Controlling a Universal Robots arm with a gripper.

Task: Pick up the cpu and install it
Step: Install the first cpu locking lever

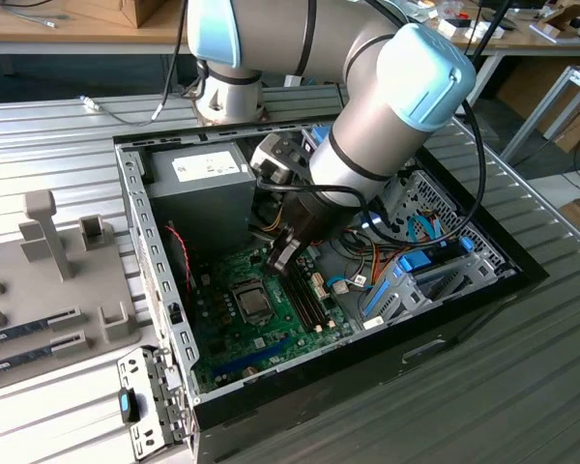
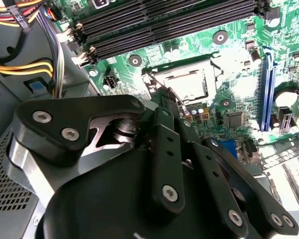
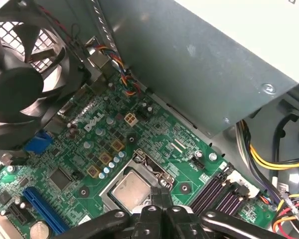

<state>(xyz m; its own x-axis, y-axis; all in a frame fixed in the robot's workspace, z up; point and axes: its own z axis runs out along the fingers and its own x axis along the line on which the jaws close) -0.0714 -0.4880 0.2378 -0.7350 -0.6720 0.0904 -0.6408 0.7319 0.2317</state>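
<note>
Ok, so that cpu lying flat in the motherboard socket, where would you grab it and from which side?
Probably by two opposite edges of the cpu, coming straight down from above. It lies flat and sunk in the socket, whose metal frame blocks any sideways approach, and its smooth top offers nothing to pinch.

I see the arm [image 1: 367,106] reaching from the top of the frame down into the open case [image 1: 319,290] at centre. Its gripper [image 1: 282,253] hangs just above the green board [image 1: 237,333], close by the socket [image 1: 251,304]. A grey holder [image 1: 48,280] sits on the desk [image 1: 58,126] at left.
</note>
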